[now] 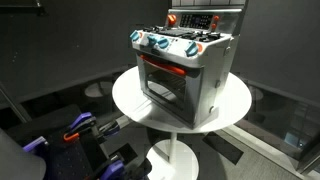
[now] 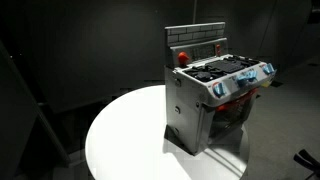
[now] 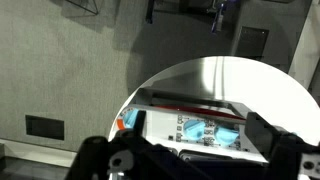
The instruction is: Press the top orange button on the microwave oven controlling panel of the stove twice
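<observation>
Wrist view: the black Robotiq gripper [image 3: 188, 150] is seen along the lower edge, its two dark fingers [image 3: 95, 156] spread wide apart with nothing held between them. Just beyond the fingertips, framed between them, the small silver-grey toy stove [image 3: 195, 125] is viewed from above; whether it is touched cannot be told. A thin orange-red strip is seen along its far edge, and the light-blue knobs can be made out there. In both exterior views the stove [image 1: 190, 75] [image 2: 205, 100] is shown standing on a round white pedestal table [image 1: 130, 95] [image 2: 120, 135], with its tall, silver-grey, orange-red-knobbed back panel [image 1: 205, 19] upright behind the row of blue-white knobs [image 1: 165, 43].
</observation>
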